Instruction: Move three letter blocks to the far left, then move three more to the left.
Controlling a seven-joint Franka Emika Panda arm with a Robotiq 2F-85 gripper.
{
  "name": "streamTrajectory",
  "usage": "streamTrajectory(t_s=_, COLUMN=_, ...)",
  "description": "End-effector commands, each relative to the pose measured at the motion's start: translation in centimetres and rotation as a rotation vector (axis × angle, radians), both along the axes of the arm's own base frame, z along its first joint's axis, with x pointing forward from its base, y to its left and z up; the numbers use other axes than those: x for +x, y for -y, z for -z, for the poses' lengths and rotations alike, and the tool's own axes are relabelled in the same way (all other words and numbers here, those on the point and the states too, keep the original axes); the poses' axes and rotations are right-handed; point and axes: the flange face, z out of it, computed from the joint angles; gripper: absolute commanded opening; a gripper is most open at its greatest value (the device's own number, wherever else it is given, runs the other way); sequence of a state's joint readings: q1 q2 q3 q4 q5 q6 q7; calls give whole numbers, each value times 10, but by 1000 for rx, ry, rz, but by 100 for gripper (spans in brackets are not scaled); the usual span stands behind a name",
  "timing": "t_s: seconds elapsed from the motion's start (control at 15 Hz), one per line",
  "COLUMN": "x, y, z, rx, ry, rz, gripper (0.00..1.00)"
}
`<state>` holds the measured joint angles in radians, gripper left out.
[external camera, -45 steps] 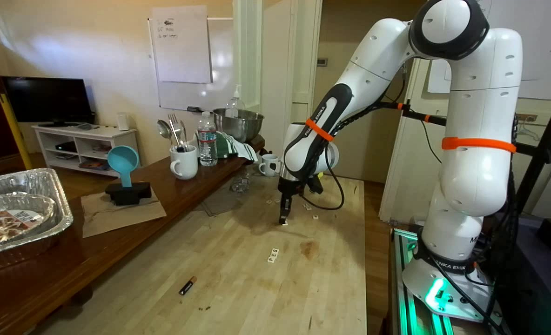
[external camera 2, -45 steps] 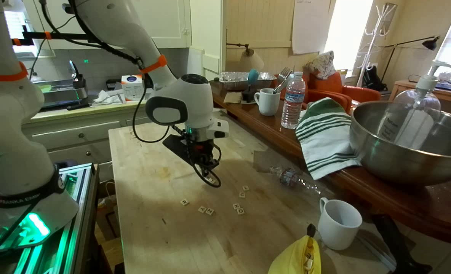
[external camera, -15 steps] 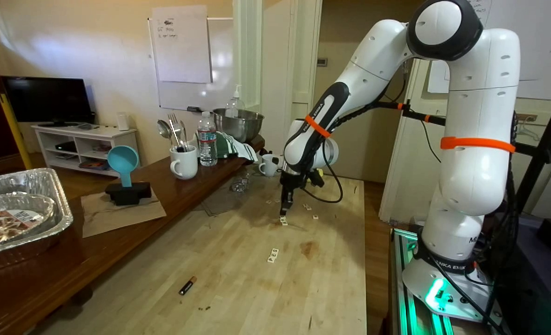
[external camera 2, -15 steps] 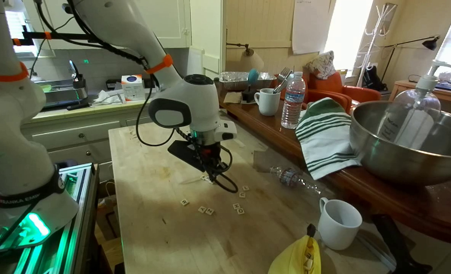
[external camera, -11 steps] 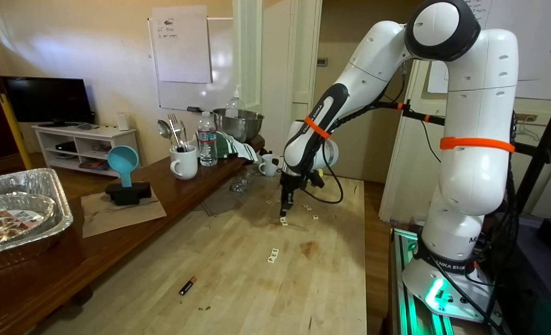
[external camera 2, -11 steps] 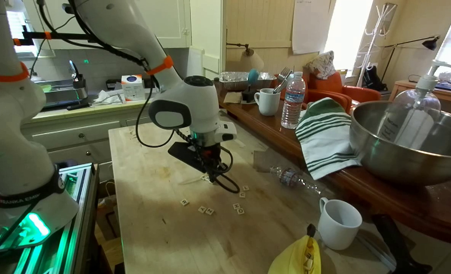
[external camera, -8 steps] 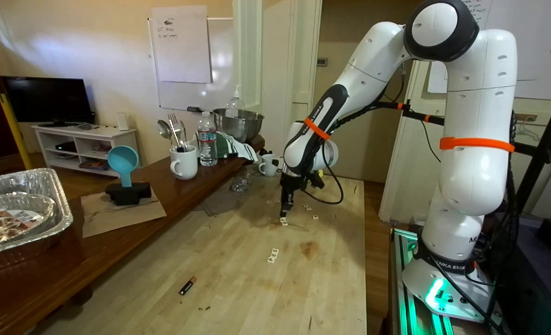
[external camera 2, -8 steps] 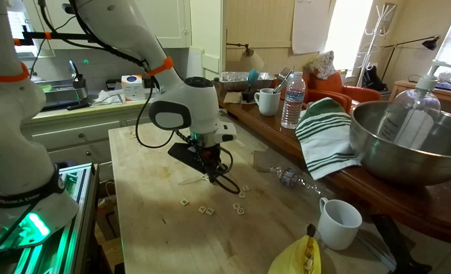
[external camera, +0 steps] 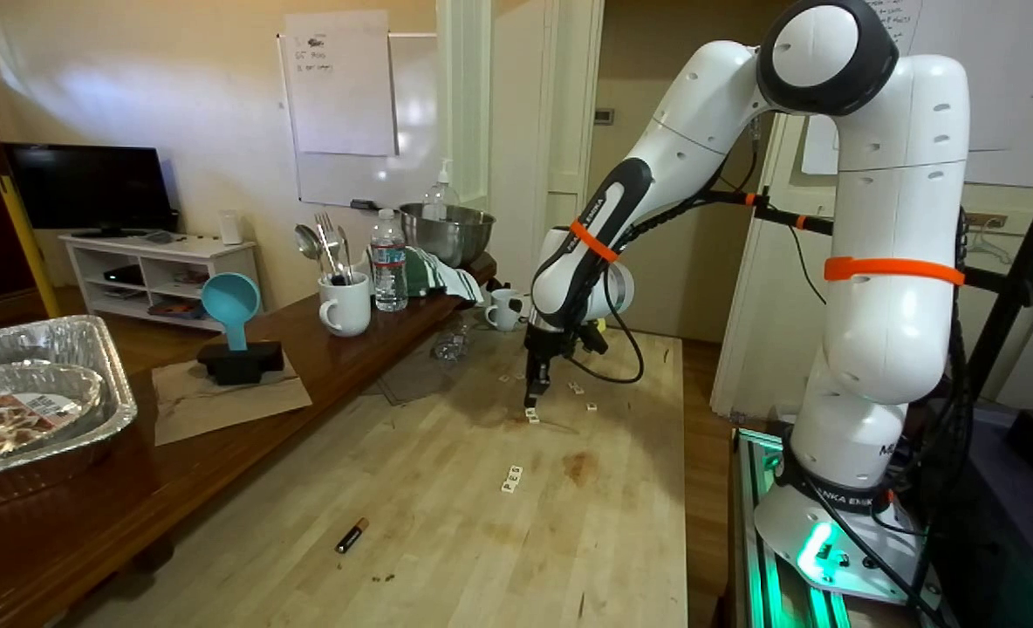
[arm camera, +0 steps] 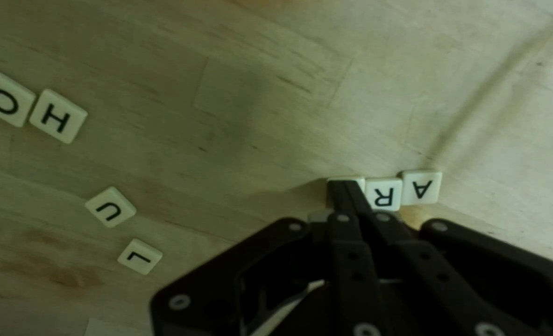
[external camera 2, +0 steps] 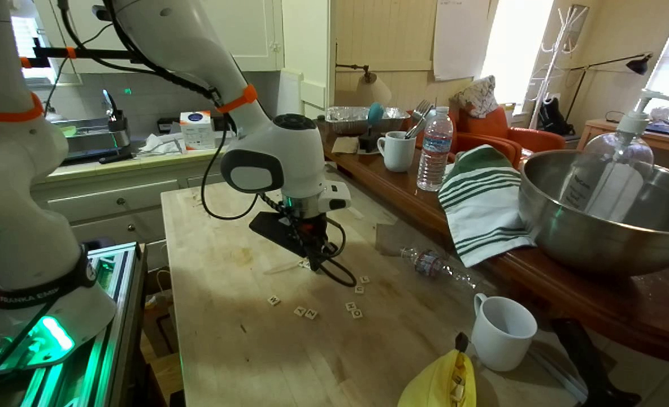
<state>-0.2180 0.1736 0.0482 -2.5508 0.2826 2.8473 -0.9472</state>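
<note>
Slightly moved since earlier, the gripper [arm camera: 343, 183] is seen with fingers together, partly covering one letter block [arm camera: 361, 182].

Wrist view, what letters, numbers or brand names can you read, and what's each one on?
"O": leftmost letter tile
"H": letter tile beside it
"U": nearest letter tile below those
"L": lowest letter tile
"A": rightmost letter tile
"R": letter tile left of the A
Unreadable: partly covered letter tile, its letter hidden by the closed jaws
No numbers or brand names show.
</note>
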Motion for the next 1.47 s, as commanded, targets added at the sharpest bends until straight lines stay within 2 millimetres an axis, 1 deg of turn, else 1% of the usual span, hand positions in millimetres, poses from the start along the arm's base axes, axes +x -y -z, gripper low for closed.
streamTrajectory(t_s=0.0, x=-2, y=1, z=6, rx=-5, ry=12, rz=-7, gripper=0)
streamTrajectory(t_s=0.87, x=3, y=0, z=-7, rx=-4, ry=31, rz=-13, gripper=0)
streamTrajectory(t_s=1.4, x=1, y=-10, z=-20, rx=16, ry=34, rz=-33, gripper=0)
